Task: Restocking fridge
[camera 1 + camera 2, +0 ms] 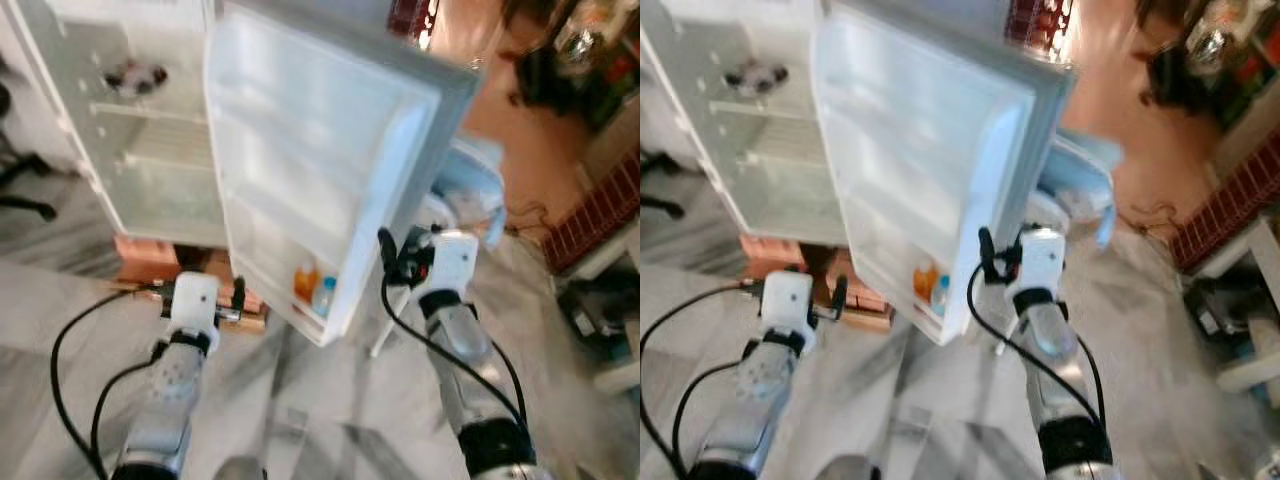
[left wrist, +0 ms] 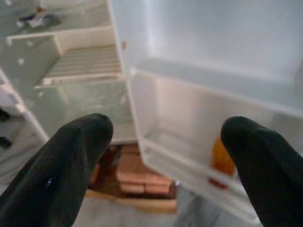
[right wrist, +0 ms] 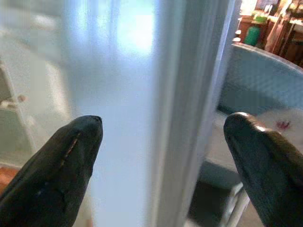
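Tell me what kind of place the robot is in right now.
Probably a lived-in home, near the kitchen: an open white fridge on a marble-patterned floor, its door holding two bottles, and a pale blue chair behind.

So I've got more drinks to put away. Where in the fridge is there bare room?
The upper door shelves look bare. Inside the fridge, the glass shelf under the white rack is free. The bottom door shelf already holds an orange bottle and a clear bottle near the door's outer edge; its inner end looks free.
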Controlling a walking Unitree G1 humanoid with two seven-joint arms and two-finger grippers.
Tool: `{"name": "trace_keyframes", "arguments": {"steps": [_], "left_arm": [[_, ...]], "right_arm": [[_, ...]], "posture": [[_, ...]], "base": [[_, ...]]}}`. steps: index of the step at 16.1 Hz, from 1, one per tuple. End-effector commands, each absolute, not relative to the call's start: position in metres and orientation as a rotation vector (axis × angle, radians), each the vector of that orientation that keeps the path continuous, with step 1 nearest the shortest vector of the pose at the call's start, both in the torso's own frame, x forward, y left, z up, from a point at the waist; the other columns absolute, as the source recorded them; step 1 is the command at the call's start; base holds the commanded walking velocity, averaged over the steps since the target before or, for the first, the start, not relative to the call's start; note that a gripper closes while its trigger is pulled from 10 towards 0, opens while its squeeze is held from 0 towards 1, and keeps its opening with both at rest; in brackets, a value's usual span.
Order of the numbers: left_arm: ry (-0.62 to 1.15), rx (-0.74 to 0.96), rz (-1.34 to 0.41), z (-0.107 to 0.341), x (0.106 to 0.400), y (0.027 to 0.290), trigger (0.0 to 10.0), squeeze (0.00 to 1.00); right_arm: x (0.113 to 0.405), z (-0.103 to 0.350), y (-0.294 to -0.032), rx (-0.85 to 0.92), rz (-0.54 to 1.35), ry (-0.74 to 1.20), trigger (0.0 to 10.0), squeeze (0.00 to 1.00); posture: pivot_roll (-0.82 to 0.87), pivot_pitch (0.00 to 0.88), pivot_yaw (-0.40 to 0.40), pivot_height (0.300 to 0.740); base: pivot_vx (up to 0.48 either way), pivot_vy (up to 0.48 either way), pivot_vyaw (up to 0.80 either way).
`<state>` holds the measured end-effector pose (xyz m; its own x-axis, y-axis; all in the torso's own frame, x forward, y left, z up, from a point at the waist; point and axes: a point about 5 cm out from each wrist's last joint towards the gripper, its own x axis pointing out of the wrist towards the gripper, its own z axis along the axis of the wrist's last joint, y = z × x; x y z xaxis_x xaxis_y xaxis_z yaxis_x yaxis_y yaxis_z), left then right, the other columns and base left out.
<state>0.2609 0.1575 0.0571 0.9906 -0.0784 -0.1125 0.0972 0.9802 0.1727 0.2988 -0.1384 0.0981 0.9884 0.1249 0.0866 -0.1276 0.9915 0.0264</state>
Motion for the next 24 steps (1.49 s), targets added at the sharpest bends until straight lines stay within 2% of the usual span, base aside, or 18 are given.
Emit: {"name": "trace_keyframes", "arguments": {"steps": [1,4,7,8,10,12,14,18,22,23,24], "left_arm": [[0.09,0.166,-0.115,0.058,0.26,0.145,10.0,0.0],[0.105,0.171,-0.118,0.055,0.257,0.144,10.0,0.0],[0.139,0.188,-0.092,0.048,0.246,0.154,10.0,0.0],[0.202,0.191,-0.047,0.037,0.23,0.168,10.0,0.0],[0.254,0.167,-0.035,0.028,0.217,0.175,10.0,0.0],[0.291,0.194,-0.08,0.023,0.206,0.174,10.0,0.0],[0.301,0.334,-0.229,0.018,0.197,0.158,10.0,0.0],[0.293,0.328,-0.216,0.022,0.206,0.158,10.0,0.0],[0.258,0.339,-0.225,0.028,0.217,0.147,10.0,0.0],[0.257,0.338,-0.228,0.028,0.217,0.146,10.0,0.0],[0.257,0.333,-0.239,0.028,0.219,0.146,10.0,0.0]], "right_arm": [[0.296,0.093,-0.153,0.022,0.071,-0.063,10.0,0.0],[0.295,0.091,-0.158,0.012,0.047,-0.06,10.0,0.0],[0.29,0.085,-0.158,0.022,0.04,-0.039,10.0,0.0],[0.29,0.084,-0.156,0.035,0.054,-0.035,10.0,0.0],[0.294,0.085,-0.153,0.028,0.08,-0.03,10.0,0.0],[0.303,0.087,-0.153,0.003,0.086,-0.022,10.0,0.0],[0.322,0.093,-0.15,0.035,0.06,0.003,10.0,0.0],[0.345,0.108,-0.148,0.044,0.002,-0.004,10.0,0.0],[0.352,0.106,-0.153,0.052,-0.065,0.033,10.0,0.0],[0.353,0.106,-0.153,0.073,-0.064,0.039,10.0,0.0],[0.358,0.112,-0.141,0.196,0.019,0.022,10.0,0.0]], "posture": [[0.17,0.05,-0.09,0.74],[0.17,0.05,-0.088,0.74],[0.17,0.047,-0.085,0.74],[0.17,0.05,-0.084,0.74],[0.19,0.054,-0.087,0.74],[0.21,0.057,-0.091,0.74],[0.22,0.06,-0.094,0.74],[0.23,0.067,-0.103,0.74],[0.23,0.068,-0.108,0.74],[0.22,0.067,-0.106,0.74],[0.22,0.066,-0.105,0.74]], "base": [[0.0,0.0,0.0],[0.0,0.0,0.0],[0.0,0.0,0.0],[0.0,0.0,0.0],[0.0,0.0,0.0],[0.0,0.0,0.0],[0.0,0.0,0.0],[0.0,0.0,0.54],[0.0,0.0,0.0],[0.0,0.0,0.0],[0.0,0.0,0.0]]}}
